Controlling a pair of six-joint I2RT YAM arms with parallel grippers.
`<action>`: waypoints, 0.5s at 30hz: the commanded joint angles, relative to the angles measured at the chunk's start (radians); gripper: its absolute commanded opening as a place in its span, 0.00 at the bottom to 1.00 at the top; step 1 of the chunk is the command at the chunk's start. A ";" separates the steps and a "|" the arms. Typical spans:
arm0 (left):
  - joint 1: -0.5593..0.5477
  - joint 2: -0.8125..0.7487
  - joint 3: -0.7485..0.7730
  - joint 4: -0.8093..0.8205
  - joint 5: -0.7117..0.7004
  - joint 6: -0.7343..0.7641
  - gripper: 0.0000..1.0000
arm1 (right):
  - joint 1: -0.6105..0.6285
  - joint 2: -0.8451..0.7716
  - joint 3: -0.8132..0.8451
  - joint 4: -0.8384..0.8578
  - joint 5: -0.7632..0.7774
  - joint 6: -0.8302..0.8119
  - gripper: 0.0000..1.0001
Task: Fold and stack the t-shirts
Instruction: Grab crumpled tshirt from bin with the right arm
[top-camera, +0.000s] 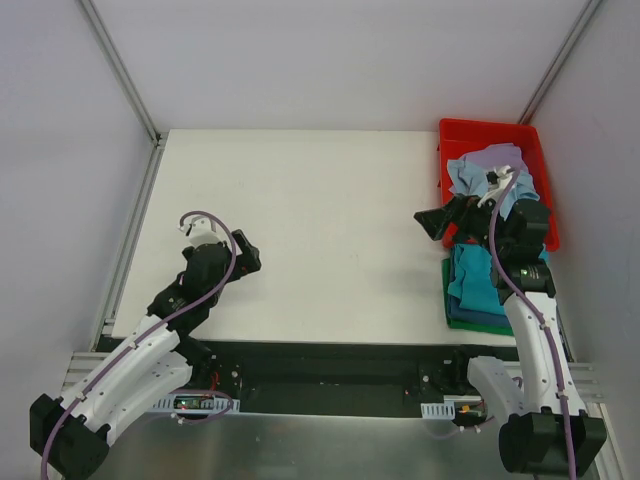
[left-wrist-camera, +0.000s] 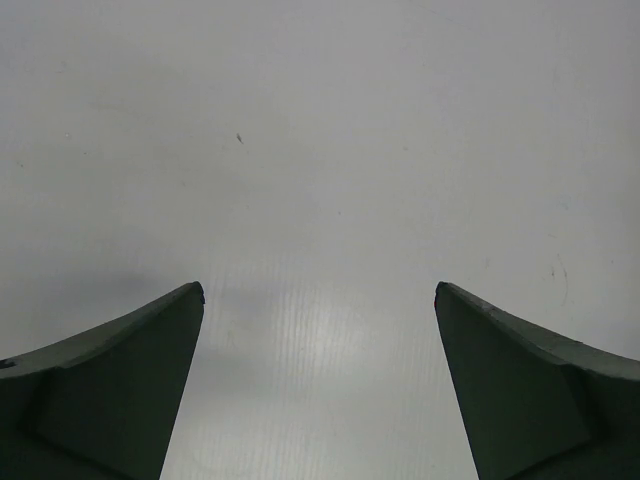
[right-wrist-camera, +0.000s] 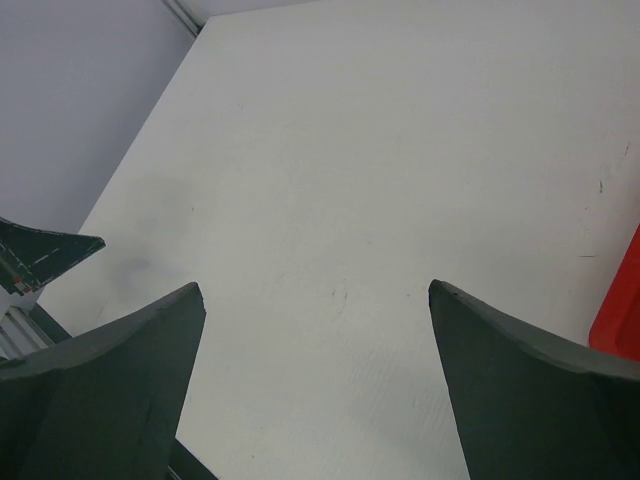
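Both sets of jaws spread, empty; the right arm (top-camera: 522, 262) should pinch one edge of the seemingly crumpled light blue t-shirt (top-camera: 472, 172).

Light: bright, even, diffuse.
Shadows: soft grey patch on the table (left-wrist-camera: 300, 100) beside the left gripper (left-wrist-camera: 320, 290).
Glare: mild sheen, left wrist view.
Focus: fingertips (left-wrist-camera: 150, 335) slightly soft.

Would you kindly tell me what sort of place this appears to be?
Likely a robotics lab cell: white table walled by panels, left arm and right arm bolted at its near edge, red bin of t-shirts beside a folded stack.
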 joint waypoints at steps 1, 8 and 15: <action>-0.006 -0.018 0.031 -0.013 -0.033 -0.009 0.99 | 0.004 0.002 0.012 0.051 0.027 0.012 0.96; -0.006 -0.059 0.017 -0.013 -0.030 -0.013 0.99 | 0.004 0.036 0.026 0.017 0.151 0.007 0.96; -0.006 -0.045 0.014 0.003 -0.014 -0.004 0.99 | -0.003 0.150 0.119 -0.020 0.524 -0.111 0.96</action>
